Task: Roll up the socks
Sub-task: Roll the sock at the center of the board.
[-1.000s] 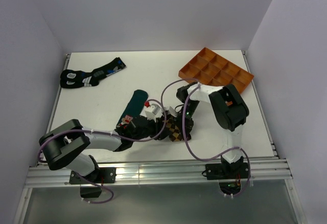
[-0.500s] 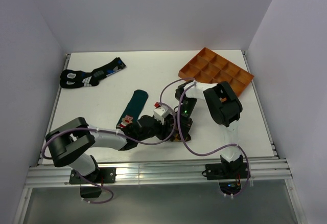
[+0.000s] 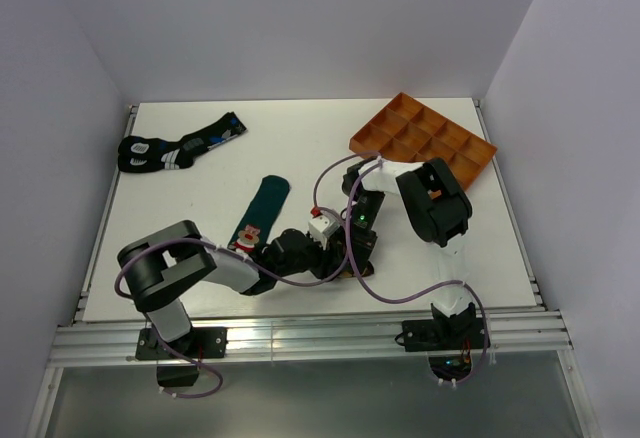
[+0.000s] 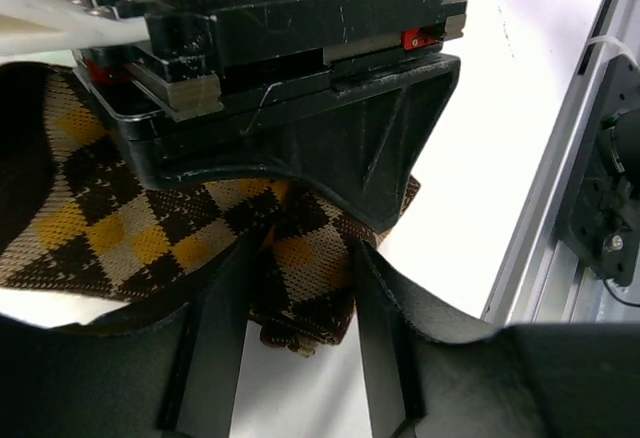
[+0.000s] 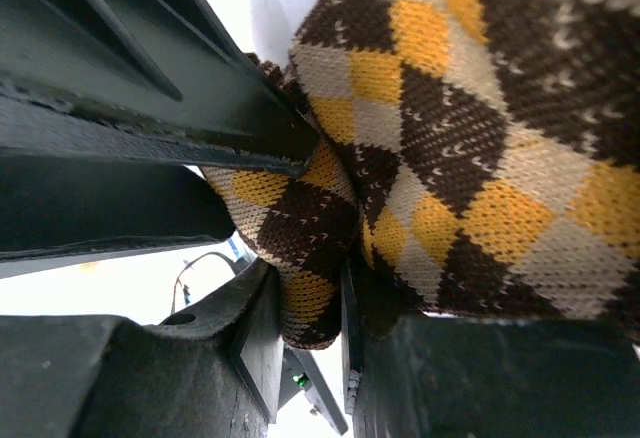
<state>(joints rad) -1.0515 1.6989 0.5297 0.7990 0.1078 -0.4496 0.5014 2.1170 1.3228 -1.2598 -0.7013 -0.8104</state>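
While both arms crowd together at the lower middle of the top view, the brown, black and yellow diamond-checkered fabric sock sits bunched on the white bench right underneath them, so from above you barely see it. Low in the right wrist frame, the right fingers are pinching a fold of that checkered sock in a narrow gap, with the fabric bulging out above them. At the bottom of the left wrist frame the left fingers stand partly spread, and a folded end of the checkered sock fills the space between them; can't tell whether they actually squeeze it or just touch it. The black housing of the right arm fills the top of that frame, over the sock. The dark teal-green sock with the red-and-white cartoon figure lies flat and stretched out just left of the huddle. A black, blue and white sock pair is off in the upper left, well apart, and an orange plastic compartment tray sits upper right
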